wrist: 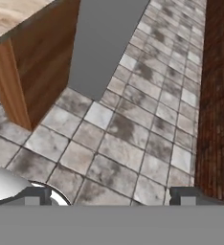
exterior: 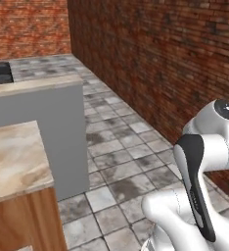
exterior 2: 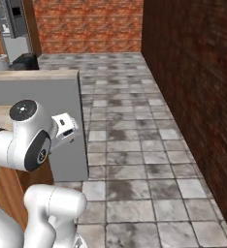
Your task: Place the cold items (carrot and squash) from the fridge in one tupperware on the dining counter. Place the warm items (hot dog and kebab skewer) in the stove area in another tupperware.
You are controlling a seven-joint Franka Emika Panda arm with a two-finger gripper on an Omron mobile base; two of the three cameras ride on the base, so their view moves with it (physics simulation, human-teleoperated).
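Note:
My gripper (wrist: 114,196) is open, its two dark fingertips (wrist: 37,195) set wide apart with nothing between them. It hangs above the grey tiled floor (wrist: 133,129), next to the corner of a wooden counter with a marble top (wrist: 28,62). The carrot, squash, hot dog, kebab skewer, tupperware and stove are out of view; the fridge is partly in view.
The marble-topped counter (exterior: 13,162) joins a grey counter end panel (exterior: 57,132) on the left. A dark object (exterior: 1,72) sits on the far counter top. A brick wall (exterior 2: 198,97) runs along the right. Tiled floor (exterior 2: 135,145) lies between counter and wall.

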